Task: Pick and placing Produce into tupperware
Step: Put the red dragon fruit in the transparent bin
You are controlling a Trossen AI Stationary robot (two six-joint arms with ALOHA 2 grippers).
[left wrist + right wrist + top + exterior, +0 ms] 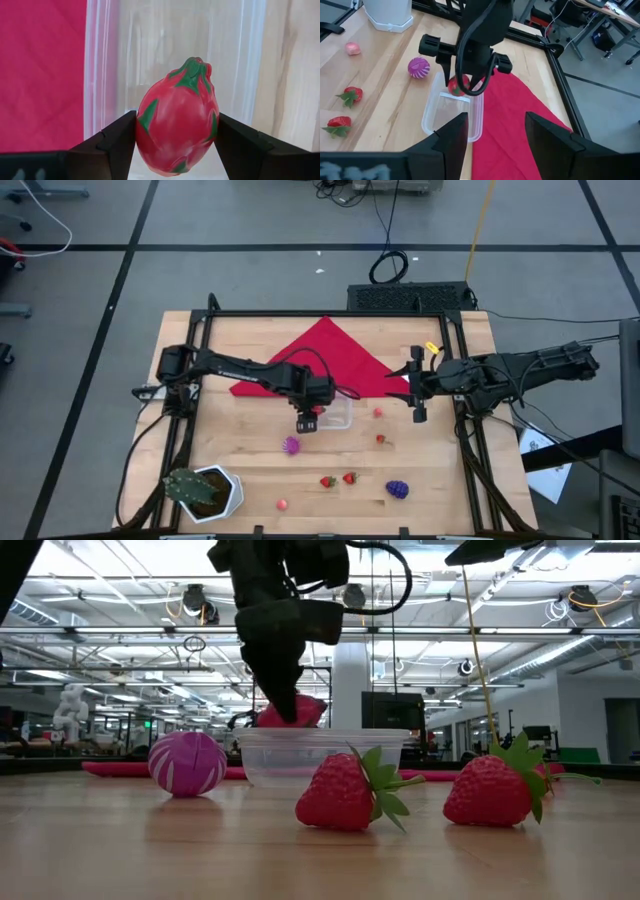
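Note:
My left gripper (308, 422) hangs over the left end of the clear tub (337, 415), shut on a red toy fruit with green leaf patches (176, 130). In the low view that fruit (291, 712) sits just above the tub's rim (325, 734). Other produce lies on the wood: a purple ball (291, 445), two strawberries (338, 479), a purple grape bunch (397, 489), a pink ball (283, 504) and two small red pieces (380, 438). My right gripper (418, 392) waits open at the table's right side, above the red cloth's corner. My left gripper pinches the red fruit at its widest part (145, 125), one finger (117, 137) on each side. The fingers come from above, pointing down. The fruit is lifted clear and hangs between them over the tub's floor (165, 45), its green tip (196, 65) pointing away from the wrist.
A big red cloth (322, 358) lies behind the tub and partly under it. A white pot with a green plant (205, 491) stands at the near left corner. A black frame (470, 440) runs along the table's edges. Bare wood lies between the tub and the scattered produce.

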